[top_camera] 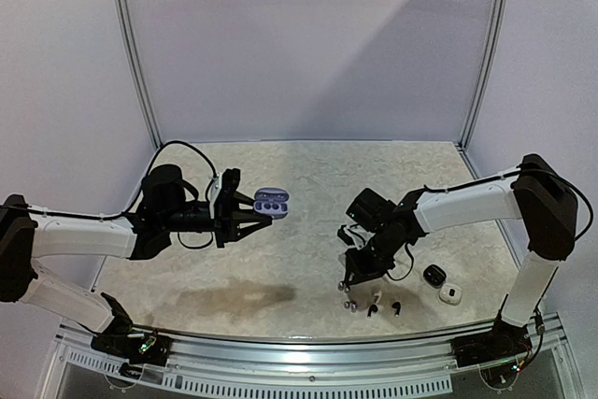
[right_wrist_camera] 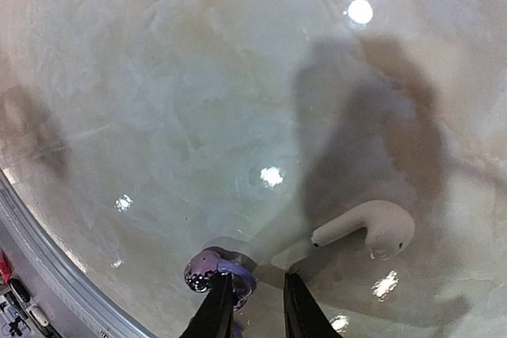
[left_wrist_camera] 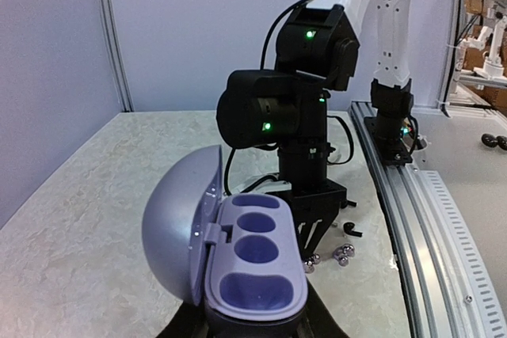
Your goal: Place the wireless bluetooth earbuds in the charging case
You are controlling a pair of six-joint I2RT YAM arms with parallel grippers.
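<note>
- A table (top_camera: 280,175) with a pale, marble-patterned top is shown; bright glare spots and dark shadows are cast on it.
- A plain lilac-grey wall panel (top_camera: 308,44) is set behind the table's far edge, and similar panels are stood along both of its sides.
- 2 metal posts are raised upright: the left post (top_camera: 131,53) at the table's far left corner, the right post (top_camera: 486,53) at its far right corner.
- A slotted metal rail (top_camera: 308,354) is fixed along the table's near edge.
- 2 dark round items (left_wrist_camera: 495,141) are seen on a grey surface beyond that rail, off the table; what they are cannot be told.
</note>
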